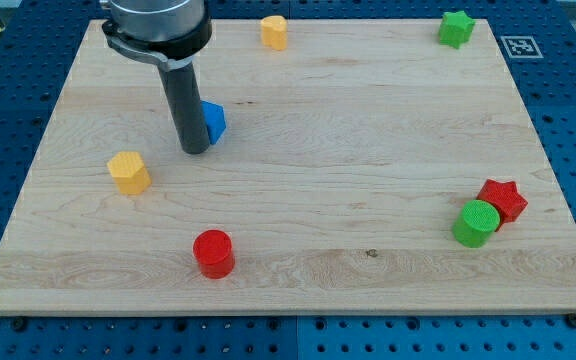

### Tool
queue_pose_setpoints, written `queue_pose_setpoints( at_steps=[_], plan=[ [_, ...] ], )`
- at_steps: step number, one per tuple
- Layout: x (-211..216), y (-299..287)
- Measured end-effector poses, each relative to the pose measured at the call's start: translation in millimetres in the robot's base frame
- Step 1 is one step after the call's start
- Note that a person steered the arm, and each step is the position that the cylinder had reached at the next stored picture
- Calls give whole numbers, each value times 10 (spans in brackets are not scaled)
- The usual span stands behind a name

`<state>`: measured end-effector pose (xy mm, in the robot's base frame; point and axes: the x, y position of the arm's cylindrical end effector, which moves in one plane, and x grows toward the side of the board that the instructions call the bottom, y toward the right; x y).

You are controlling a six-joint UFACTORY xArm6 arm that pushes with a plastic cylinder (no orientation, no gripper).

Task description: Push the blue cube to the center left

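The blue cube (214,121) sits on the wooden board (368,150) in the upper left part of the view. My rod comes down from the view's top left, and my tip (195,150) rests on the board right against the cube's left side, partly hiding it. The cube shows only to the right of the rod.
A yellow block (128,172) lies left and below my tip. A red cylinder (213,253) is at the bottom left. A yellow block (274,32) and a green star (456,28) are at the top. A green cylinder (476,222) touches a red star (502,200) at the right.
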<state>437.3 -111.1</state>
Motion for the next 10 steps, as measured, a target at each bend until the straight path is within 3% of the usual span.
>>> queue_pose_setpoints(
  at_steps=[1, 2, 3, 10],
  plan=[
    [167, 565],
    [-334, 1026],
    [-393, 1035],
    [-392, -722]
  ],
)
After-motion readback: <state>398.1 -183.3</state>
